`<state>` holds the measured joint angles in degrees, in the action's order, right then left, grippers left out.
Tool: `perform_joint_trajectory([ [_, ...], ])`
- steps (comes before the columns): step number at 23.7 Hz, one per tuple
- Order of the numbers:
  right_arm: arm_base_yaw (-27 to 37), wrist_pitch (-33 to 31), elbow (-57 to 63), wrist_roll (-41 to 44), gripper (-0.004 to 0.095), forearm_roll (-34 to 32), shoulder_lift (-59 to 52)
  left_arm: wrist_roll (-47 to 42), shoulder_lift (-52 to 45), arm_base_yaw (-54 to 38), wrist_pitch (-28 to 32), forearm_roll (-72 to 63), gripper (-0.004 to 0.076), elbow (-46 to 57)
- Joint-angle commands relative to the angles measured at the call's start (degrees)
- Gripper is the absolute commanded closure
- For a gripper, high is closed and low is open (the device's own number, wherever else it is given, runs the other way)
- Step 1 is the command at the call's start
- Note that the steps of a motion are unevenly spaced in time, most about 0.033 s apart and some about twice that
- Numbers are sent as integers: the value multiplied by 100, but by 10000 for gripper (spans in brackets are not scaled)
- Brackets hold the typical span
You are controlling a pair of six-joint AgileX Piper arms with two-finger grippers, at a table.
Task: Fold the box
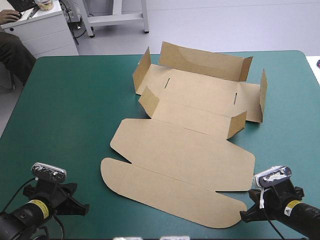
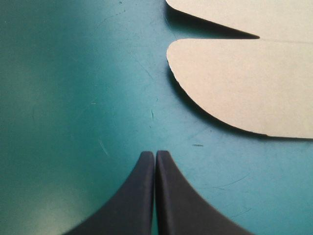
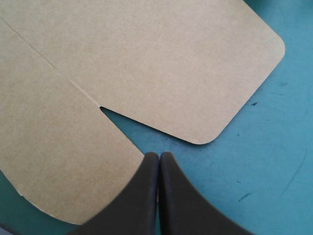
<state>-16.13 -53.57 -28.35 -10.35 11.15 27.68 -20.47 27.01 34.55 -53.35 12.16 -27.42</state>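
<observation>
The worktop (image 1: 65,115) carries a teal-green cover, finely scratched in the wrist views, and nothing lies on it but the task's thing. The box (image 1: 190,150), a cut sheet of brown board, sits at the middle of the worktop, turned a little askew. On its far half the back wall (image 1: 200,60) and the side flaps stand partly raised around the base (image 1: 200,92), which shows two short slots. The lid panel (image 1: 185,152) and the rounded flap (image 1: 165,192) on the near half lie flat.

The left end effector (image 2: 155,155) is clenched on nothing over bare cover near the front edge. The flap's rounded corner lies ahead of it and off to one side, clearly apart. The right end effector (image 3: 159,155) is also clenched and empty. Its tip is at the flap's edge, just beside the notch (image 3: 105,108) between flap and lid; whether it touches the board I cannot tell.

Folding looks barely begun. To do it well, I judge that one arm should press the base down while the other works under a wall. It should bend along the score line, not across the panel, because the board will likely spring back until it is tucked.
</observation>
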Motion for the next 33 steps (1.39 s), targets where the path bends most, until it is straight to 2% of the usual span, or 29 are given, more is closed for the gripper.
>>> perform_joint_trajectory([
  [1,-24,298,-138,-4,928,68,24,-14,24,29,291,64,734,-154],
  [22,-24,239,-138,-4,928,68,24,-14,24,29,291,52,734,-154],
  [24,-24,239,-149,-4,905,68,24,-14,24,29,291,52,734,-154],
  [26,-24,239,-149,-4,818,82,24,-14,24,29,291,52,734,-154],
  [27,-24,239,-149,-4,737,91,24,-14,24,29,291,52,734,-154],
  [28,-24,239,-149,-4,635,91,24,-14,24,29,291,52,734,-154],
  [29,-24,239,-149,-4,492,91,24,-30,24,29,291,52,734,-154],
  [30,-24,239,-149,22,288,91,24,-60,24,29,291,77,734,-154],
  [32,-24,239,-149,184,87,91,24,-60,24,29,291,86,734,-154],
  [33,-24,228,-149,266,27,91,24,-60,24,29,291,86,734,-154],
])
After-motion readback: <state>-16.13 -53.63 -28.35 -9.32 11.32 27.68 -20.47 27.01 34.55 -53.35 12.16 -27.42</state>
